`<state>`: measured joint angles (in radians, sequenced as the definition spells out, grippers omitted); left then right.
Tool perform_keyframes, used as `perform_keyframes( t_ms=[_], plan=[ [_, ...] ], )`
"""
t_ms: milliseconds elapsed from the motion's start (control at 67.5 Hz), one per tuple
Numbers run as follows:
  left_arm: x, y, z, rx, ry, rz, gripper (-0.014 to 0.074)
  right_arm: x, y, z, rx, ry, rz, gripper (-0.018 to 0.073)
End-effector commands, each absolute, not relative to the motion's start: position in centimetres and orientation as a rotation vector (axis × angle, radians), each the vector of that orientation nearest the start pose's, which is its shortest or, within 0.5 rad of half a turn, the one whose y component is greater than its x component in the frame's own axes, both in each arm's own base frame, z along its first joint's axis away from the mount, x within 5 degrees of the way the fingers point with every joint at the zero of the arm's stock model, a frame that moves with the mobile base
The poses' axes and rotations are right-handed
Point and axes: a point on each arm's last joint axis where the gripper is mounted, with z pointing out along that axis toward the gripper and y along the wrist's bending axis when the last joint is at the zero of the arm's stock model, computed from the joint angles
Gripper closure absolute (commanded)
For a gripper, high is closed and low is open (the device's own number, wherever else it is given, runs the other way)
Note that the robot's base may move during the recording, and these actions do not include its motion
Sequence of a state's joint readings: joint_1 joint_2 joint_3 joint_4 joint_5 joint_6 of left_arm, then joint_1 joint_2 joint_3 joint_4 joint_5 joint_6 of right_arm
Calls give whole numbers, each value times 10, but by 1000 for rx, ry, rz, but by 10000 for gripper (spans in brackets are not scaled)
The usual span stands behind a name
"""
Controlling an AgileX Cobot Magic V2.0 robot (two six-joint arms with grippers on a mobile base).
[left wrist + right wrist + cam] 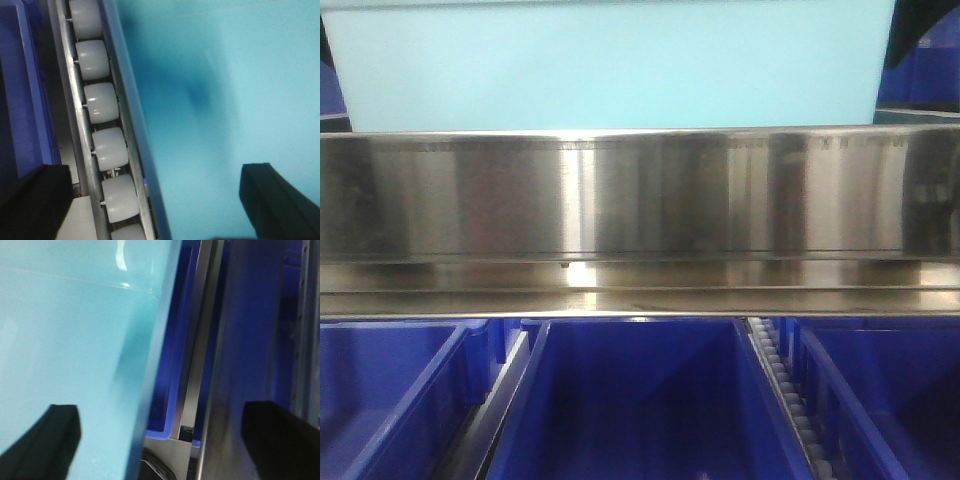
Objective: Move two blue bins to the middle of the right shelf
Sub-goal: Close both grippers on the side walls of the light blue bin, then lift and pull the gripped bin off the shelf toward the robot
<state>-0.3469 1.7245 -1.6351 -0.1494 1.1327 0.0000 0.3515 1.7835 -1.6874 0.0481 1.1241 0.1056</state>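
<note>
Straddling opposite side walls of the light blue bin [610,65], your end effectors are both spread wide and clamp nothing. The left end effector [155,200] is beside the roller track [102,150], the right end effector [160,425] beside a dark blue bin [167,365]. The bin sits between them, lengthwise across, above the steel shelf rail [640,195].
</note>
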Motion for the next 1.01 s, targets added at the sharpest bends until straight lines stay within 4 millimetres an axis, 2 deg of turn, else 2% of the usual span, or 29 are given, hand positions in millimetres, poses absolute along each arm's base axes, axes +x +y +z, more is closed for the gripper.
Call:
perform_keyframes(
  t_ms=[0, 89, 133, 207, 222, 237, 459, 622, 785, 993],
  plan=[
    [345, -136, 342, 411, 2658, -316, 130, 364, 137, 327, -320, 2703, 183, 192],
    [345, -136, 342, 411, 2658, -316, 307, 364, 137, 326, -322, 2715, 180, 419],
    [345, -136, 342, 412, 2656, -310, 442, 364, 137, 326, -322, 2715, 180, 561],
    [346, -136, 342, 412, 2655, -311, 621, 363, 137, 326, -323, 2719, 179, 728],
    [346, -136, 342, 412, 2655, -309, 680, 363, 137, 326, -319, 2719, 180, 722],
    [346, -136, 342, 412, 2655, -309, 699, 363, 137, 326, -319, 2719, 180, 720],
    [345, -136, 343, 414, 2658, -307, 707, 361, 136, 327, -319, 2732, 177, 712],
    [337, -133, 355, 420, 2652, -310, 707, 353, 133, 341, -313, 2699, 187, 712],
    [321, -129, 387, 424, 2581, -332, 707, 338, 127, 369, -304, 2614, 210, 712],
    [296, -122, 445, 412, 2396, -386, 707, 316, 119, 409, -289, 2468, 245, 712]
  ],
)
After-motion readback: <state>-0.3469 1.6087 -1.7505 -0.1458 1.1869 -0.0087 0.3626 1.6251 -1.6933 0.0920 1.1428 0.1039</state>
